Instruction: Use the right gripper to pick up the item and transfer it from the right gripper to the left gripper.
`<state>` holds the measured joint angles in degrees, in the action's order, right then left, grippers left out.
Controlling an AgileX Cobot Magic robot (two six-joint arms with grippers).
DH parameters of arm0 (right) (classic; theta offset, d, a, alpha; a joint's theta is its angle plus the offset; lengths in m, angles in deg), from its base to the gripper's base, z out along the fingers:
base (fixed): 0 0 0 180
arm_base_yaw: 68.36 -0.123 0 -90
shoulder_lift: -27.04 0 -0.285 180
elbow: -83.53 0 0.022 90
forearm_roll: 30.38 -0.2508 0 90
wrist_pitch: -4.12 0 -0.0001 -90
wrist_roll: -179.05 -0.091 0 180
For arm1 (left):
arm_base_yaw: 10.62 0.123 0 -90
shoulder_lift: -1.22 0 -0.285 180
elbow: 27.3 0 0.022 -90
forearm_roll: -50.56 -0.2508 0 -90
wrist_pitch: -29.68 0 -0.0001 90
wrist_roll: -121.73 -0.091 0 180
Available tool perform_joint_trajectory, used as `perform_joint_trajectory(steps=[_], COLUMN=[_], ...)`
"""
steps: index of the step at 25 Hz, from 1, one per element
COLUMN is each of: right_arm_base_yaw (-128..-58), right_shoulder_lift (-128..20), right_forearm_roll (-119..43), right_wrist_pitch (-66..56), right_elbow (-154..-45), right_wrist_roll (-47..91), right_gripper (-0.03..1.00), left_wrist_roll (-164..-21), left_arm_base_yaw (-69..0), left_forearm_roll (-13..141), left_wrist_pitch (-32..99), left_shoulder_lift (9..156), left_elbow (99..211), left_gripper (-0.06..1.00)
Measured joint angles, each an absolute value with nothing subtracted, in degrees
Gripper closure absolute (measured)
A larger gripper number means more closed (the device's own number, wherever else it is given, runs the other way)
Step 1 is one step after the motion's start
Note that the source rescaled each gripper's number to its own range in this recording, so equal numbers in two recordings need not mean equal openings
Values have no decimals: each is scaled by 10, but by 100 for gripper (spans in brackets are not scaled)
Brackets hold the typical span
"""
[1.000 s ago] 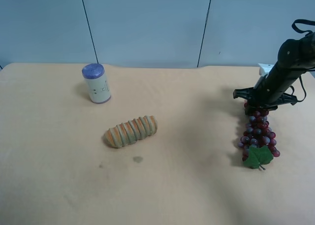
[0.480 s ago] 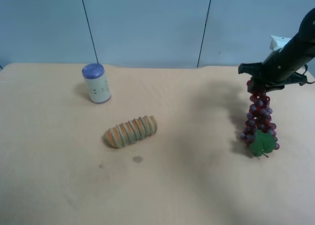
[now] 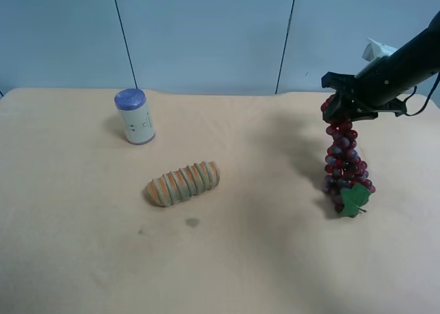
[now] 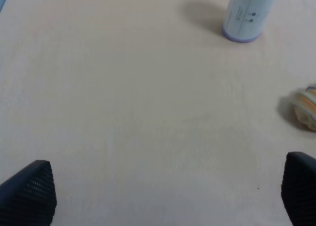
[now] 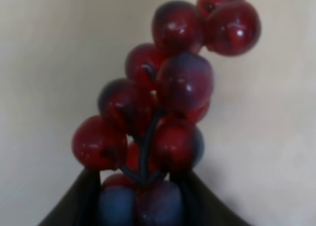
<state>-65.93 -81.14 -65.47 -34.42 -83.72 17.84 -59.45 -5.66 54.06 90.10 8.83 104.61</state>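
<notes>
Beige counter (image 3: 240, 259) lay below the right gripper (image 3: 342, 101), whose jaws were shut on the top of the grape bunch (image 3: 344, 159). The bunch hung lengthwise downward, green leaf (image 3: 355, 198) lowest. The left gripper (image 4: 165, 196), jaws wide and empty, seemed well apart from it.

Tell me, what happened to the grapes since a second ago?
The right end effector, shut on the top of the grape bunch, rose and swung toward the exterior high view's left. That lifted the bunch, so it now hangs nearly straight, leaf lowest. The white can and ribbed loaf stayed put.
</notes>
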Motion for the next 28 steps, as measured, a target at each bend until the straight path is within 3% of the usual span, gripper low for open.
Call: perform_joint_trajectory(steps=[9,21,28], right_arm_base_yaw=[-696,-808,-824], right_shoulder_lift=[-745,-734,-734], right_forearm_roll=[-803,-849,-866], right_wrist_pitch=[-393,-430,-435], right_elbow=[-837,-837,-837], right_wrist_roll=[381,410,410], right_gripper=[92,92,92], left_wrist_roll=[-595,-595,-603], left_arm_base_yaw=[-57,-57,-57], left_forearm_roll=[541,541,614], left_wrist_pitch=[900,900,882], left_shoulder_lift=[88,88,108], left_elbow=[1046,1046,1046], left_gripper=[-6,-6,-6])
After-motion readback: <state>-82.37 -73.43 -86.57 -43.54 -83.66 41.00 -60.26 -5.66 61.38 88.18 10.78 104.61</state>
